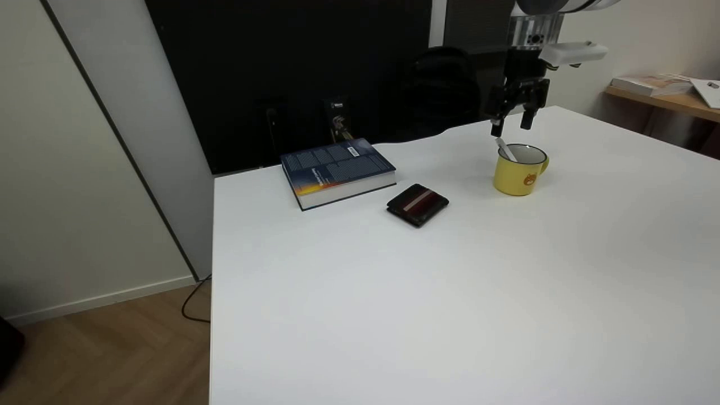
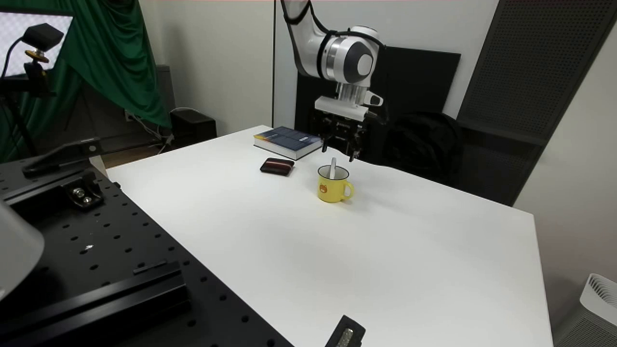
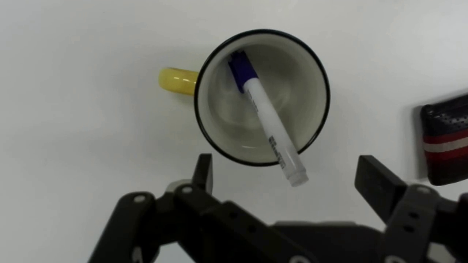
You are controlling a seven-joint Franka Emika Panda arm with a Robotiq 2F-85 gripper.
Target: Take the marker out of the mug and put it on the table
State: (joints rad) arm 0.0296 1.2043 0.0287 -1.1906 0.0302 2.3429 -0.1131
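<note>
The yellow mug (image 1: 509, 181) stands upright on the white table (image 1: 394, 309); it also shows in an exterior view (image 2: 331, 193) and in the wrist view (image 3: 309, 95). The white marker (image 3: 272, 124) leans inside it, its blue-purple cap down on the mug's floor near the handle side. Its pale end sticks out over the rim; this end shows in both exterior views (image 1: 506, 151) (image 2: 332, 166). My gripper (image 3: 291, 173) is open and empty, pointing down above the mug. In the wrist view the marker's end lies between the two fingers, touching neither. The gripper shows in both exterior views (image 1: 512, 126) (image 2: 339, 153).
A black wallet with a red and white stripe (image 1: 417, 205) lies near the mug; part of it shows in the wrist view (image 3: 448, 142). A thick blue book (image 1: 340, 169) lies by the table's far edge. A black perforated plate (image 2: 111, 260) borders the table.
</note>
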